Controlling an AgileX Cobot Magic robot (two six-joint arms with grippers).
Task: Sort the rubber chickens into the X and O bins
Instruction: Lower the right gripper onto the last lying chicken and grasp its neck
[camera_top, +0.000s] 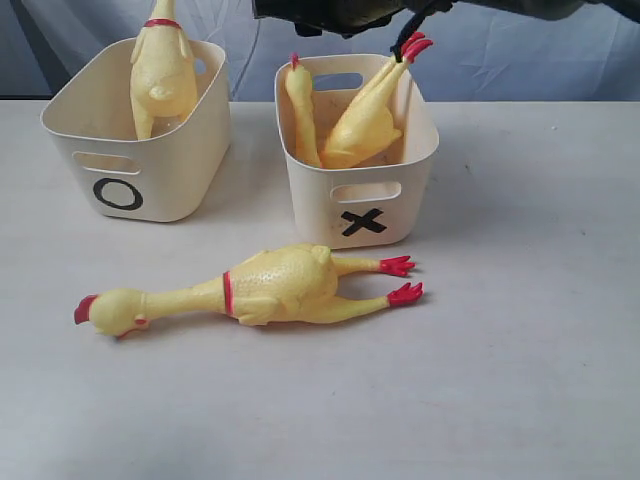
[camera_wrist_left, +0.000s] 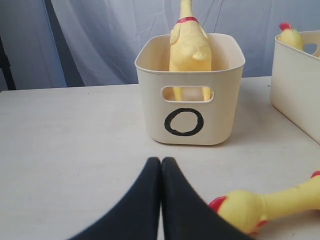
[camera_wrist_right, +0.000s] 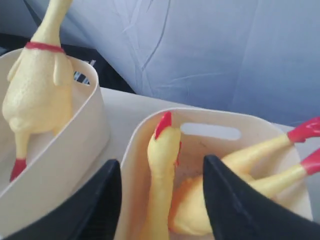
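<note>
The O bin (camera_top: 150, 185) on the left holds one rubber chicken (camera_top: 163, 75) standing feet down, neck up. The X bin (camera_top: 375, 190) holds two: one with its head (camera_wrist_right: 164, 145) up, one with its red feet (camera_top: 413, 45) over the rim. A fourth chicken (camera_top: 270, 285) lies on the table in front of the X bin, head to the left. My right gripper (camera_wrist_right: 161, 161) hangs open over the X bin, the upright head showing between its fingers. My left gripper (camera_wrist_left: 161, 161) is shut and empty, well above the table, facing the O bin (camera_wrist_left: 190, 100), with the lying chicken's head (camera_wrist_left: 242, 210) beside it.
The right arm's dark body (camera_top: 340, 12) spans the top edge above the X bin. A grey-blue curtain (camera_top: 520, 60) hangs behind the white table (camera_top: 520, 350). The two bins stand side by side with a narrow gap between them.
</note>
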